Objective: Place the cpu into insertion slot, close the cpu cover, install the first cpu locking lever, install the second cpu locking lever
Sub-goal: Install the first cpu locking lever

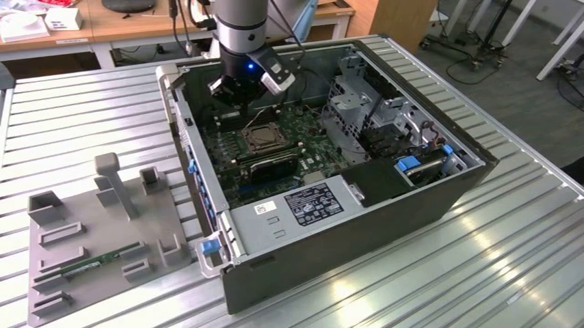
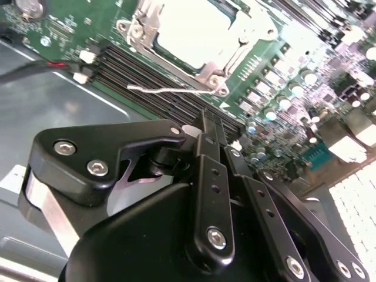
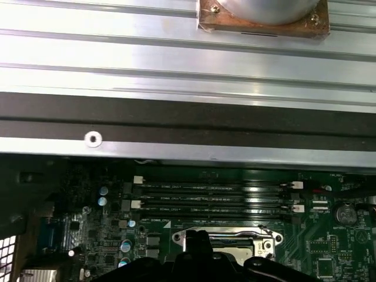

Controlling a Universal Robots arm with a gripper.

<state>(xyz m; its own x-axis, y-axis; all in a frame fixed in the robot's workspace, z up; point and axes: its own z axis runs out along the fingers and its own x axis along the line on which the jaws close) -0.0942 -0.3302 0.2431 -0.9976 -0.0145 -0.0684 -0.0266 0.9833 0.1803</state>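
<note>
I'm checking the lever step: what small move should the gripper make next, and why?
Probably ease the shut gripper down onto the thin wire lever. The cpu is seated with the cpu cover lying down around it, yet that lever appears to stand free over the memory slots, just beyond the gripper's tip.

a black gripper (image 2: 207, 120) is seen low in the foreground, its fingers (image 2: 211, 176) pressed together with nothing held between them. just past its tip, black memory slots (image 2: 126, 67) are crossed by a thin bent wire lever (image 2: 170, 90). beyond these, the cpu (image 2: 191, 26), pale and silvery, is framed by the metal cpu cover (image 2: 207, 69) on the green board (image 2: 282, 53). a red and black cable (image 2: 53, 64) is laid beside the slots.
</note>
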